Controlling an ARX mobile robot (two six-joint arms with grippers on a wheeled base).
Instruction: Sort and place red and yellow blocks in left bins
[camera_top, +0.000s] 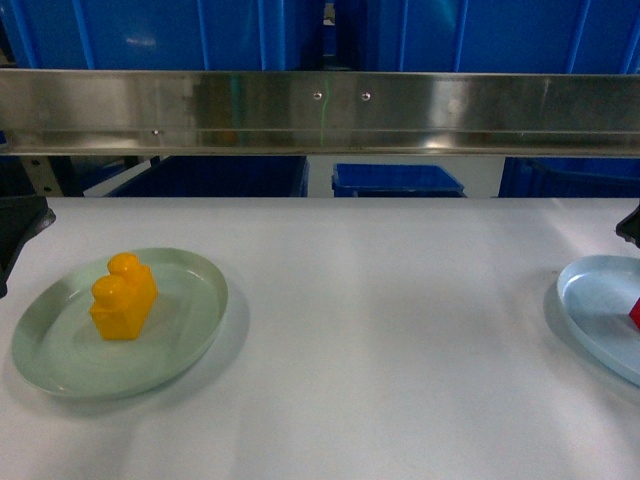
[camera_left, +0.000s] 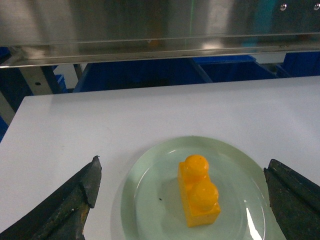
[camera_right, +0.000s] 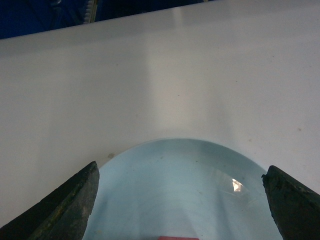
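Note:
An orange-yellow block (camera_top: 124, 297) with two round studs stands upright on a pale green plate (camera_top: 60, 355) at the table's left. In the left wrist view my left gripper (camera_left: 182, 165) is open, its fingers (camera_left: 75, 200) wide on either side of the yellow block (camera_left: 198, 192) and its plate (camera_left: 150, 200), touching nothing. A sliver of the red block (camera_top: 635, 312) shows on a pale blue plate (camera_top: 595, 300) at the right edge. My right gripper (camera_right: 181, 167) is open over that blue plate (camera_right: 185, 190), with the red block (camera_right: 179, 238) at the frame's bottom edge. Large blue bins (camera_top: 160, 35) stand behind the table.
A steel rail (camera_top: 320, 110) runs across above the table's far edge, in front of the blue crates. A smaller blue tray (camera_top: 397, 180) sits beyond the table's back edge. White tabletop (camera_top: 390, 330) lies between the two plates.

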